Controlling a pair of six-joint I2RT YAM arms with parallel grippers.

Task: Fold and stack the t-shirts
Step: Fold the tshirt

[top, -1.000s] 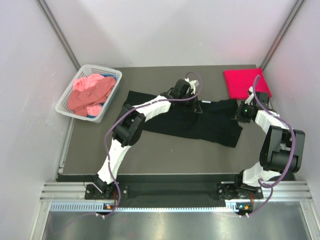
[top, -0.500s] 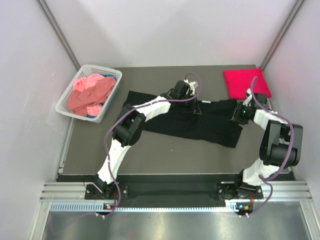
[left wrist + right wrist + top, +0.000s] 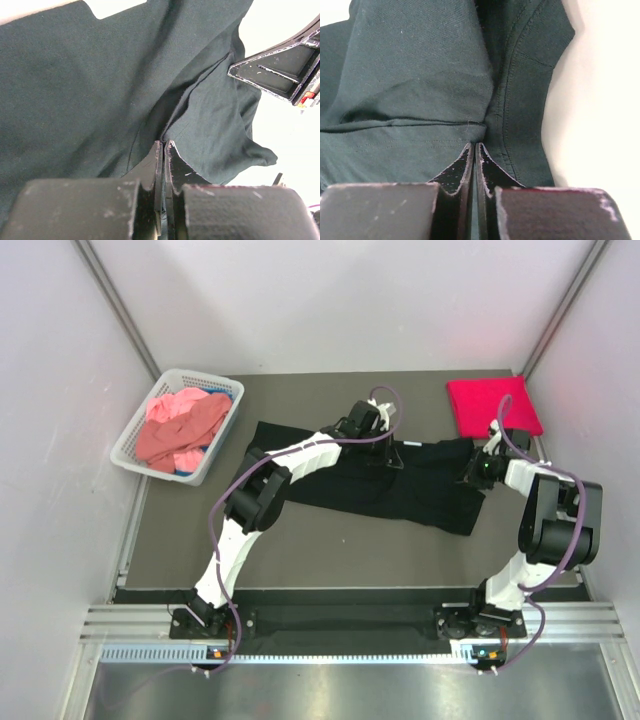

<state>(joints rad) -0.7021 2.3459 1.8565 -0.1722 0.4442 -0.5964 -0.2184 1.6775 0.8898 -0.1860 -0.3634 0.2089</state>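
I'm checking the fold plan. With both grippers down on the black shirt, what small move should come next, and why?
Probably raise both grippers slightly together, then shift the pinched edge of the top layer slightly to straighten it, and let go. The left gripper and right gripper each appear shut on a ridge of the black t-shirt, which lies folded over into a long strip.

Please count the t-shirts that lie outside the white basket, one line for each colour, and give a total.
black t-shirt: 1
red t-shirt: 1
Total: 2
The pink heap in the basket cannot be counted.
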